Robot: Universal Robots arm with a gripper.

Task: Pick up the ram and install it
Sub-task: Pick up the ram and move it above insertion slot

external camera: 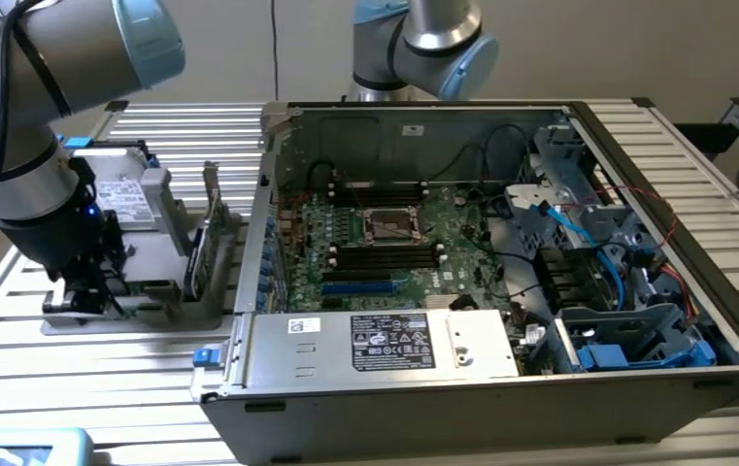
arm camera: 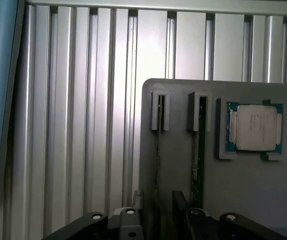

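I hold the gripper (external camera: 84, 291), fingers released, above the grey holder (arm camera: 263, 200), where ram (arm camera: 197, 160) stands on edge in both slots by its rim, presumably so jaws can straddle it.

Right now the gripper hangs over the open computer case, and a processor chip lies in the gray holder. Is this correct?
No. The gripper hangs over the gray holder, beside the computer case, as the exterior view shows. The processor chip does lie in the holder.
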